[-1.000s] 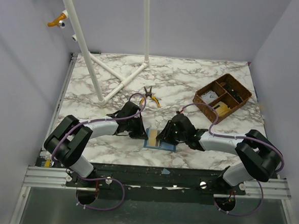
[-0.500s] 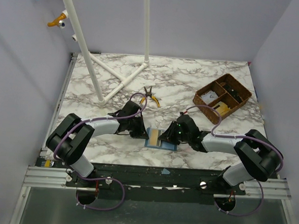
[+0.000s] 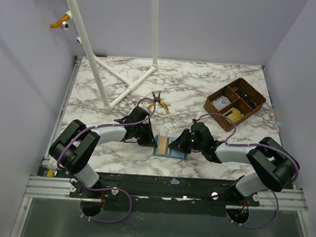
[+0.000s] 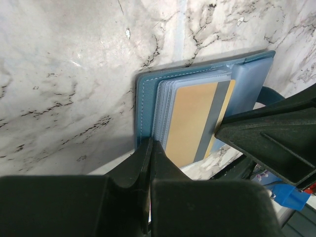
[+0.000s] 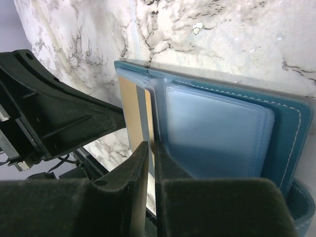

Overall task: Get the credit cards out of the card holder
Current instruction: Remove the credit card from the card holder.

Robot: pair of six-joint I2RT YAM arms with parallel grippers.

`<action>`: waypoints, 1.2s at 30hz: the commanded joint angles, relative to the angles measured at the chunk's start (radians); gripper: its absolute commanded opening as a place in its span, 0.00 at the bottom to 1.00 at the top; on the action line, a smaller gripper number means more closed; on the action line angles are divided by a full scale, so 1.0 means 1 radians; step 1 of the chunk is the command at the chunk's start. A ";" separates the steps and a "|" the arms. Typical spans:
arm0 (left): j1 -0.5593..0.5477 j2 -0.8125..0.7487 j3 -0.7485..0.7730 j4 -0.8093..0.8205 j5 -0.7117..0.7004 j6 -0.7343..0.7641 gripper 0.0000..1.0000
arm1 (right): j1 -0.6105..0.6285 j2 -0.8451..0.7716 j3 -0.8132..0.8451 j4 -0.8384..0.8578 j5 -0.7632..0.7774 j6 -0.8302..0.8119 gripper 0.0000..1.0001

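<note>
The blue card holder [image 3: 170, 149] lies open on the marble table between my two grippers. Its paler clear sleeves [image 5: 212, 133] are fanned, and a gold credit card [image 3: 160, 145] with a grey stripe lies on top. In the left wrist view the holder's blue cover [image 4: 147, 94] and the card [image 4: 190, 123] show plainly. My left gripper [image 3: 150, 141] [image 4: 150, 146] is shut on the holder's left edge. My right gripper [image 3: 173, 145] [image 5: 152, 148] is shut on the edge of the gold card [image 5: 129, 113], beside an upturned sleeve. Each wrist view shows the other gripper's fingers [image 4: 266, 143] [image 5: 54, 113].
A brown compartment tray [image 3: 255, 109] with small items stands at the back right. Yellow-handled pliers [image 3: 159, 101] lie behind the holder. A white pipe frame [image 3: 122, 89] stands at the back left. The table's front edge runs in front of both wrists.
My right wrist has turned a little, with the gripper staying at the holder's middle. The left arm and the holder have hardly moved.
</note>
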 commanded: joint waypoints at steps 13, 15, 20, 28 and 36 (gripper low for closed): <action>0.001 0.024 -0.001 -0.033 -0.025 0.020 0.00 | -0.005 0.072 -0.009 0.100 -0.052 0.021 0.18; 0.002 0.026 -0.001 -0.032 -0.024 0.019 0.00 | -0.005 0.075 -0.009 0.100 -0.049 0.022 0.18; 0.001 0.030 -0.001 -0.033 -0.026 0.019 0.00 | -0.007 0.087 -0.017 0.106 -0.044 0.026 0.17; 0.001 0.031 0.001 -0.053 -0.044 0.021 0.00 | -0.013 0.077 -0.026 0.099 -0.033 0.025 0.02; 0.004 0.032 0.007 -0.090 -0.078 0.025 0.00 | -0.023 0.014 -0.044 0.029 0.016 0.003 0.01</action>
